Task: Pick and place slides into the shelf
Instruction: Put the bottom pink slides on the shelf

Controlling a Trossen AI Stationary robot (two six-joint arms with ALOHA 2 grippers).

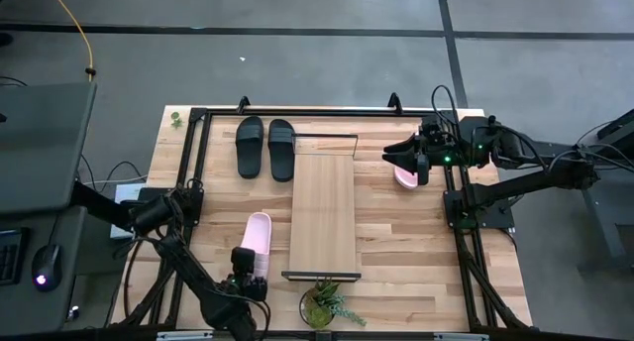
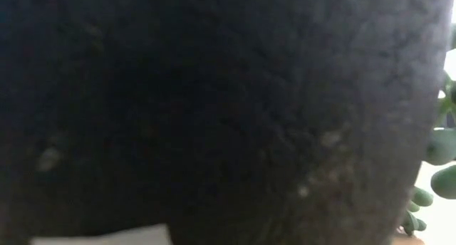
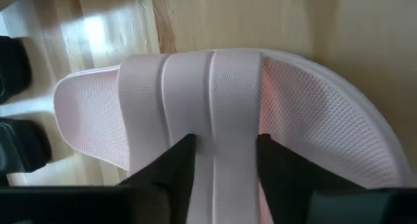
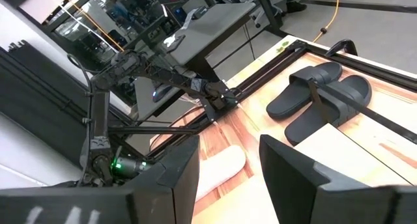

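1. A small potted plant [image 1: 324, 303] stands at the near edge of the surface [image 1: 396, 252], just beyond the near end of the shelf [image 1: 322, 214]. In the low view its dark pot fills nearly the whole picture, with a few green leaves at the right edge, so nothing on the surface can be seen from there.
2. The shelf, a light wood plank with thin black bars at both ends, lies lengthwise in the middle of the surface, and nothing rests on it.
3. The black slides [image 1: 265, 148] lie side by side at the far left of the shelf, just beside its far end.
4. One pink slide [image 1: 258, 238] lies near-left of the shelf. The left hand [image 1: 244, 266] is at its near end; in the left wrist view its fingers [image 3: 171, 175] stand apart on either side of the rightmost band of the wide strap, pressing on it rather than clenched.
5. The other pink slide [image 1: 405, 174] is at the far right, partly hidden under the right hand [image 1: 416, 158]. That hand does not grasp it; in the right wrist view its fingers [image 4: 179, 172] stand apart.
6. The surface is butcher-block wood framed by black rails [image 1: 190, 163]. Around it are grey floor, a grey desk at left and a yellow cable [image 1: 81, 34].
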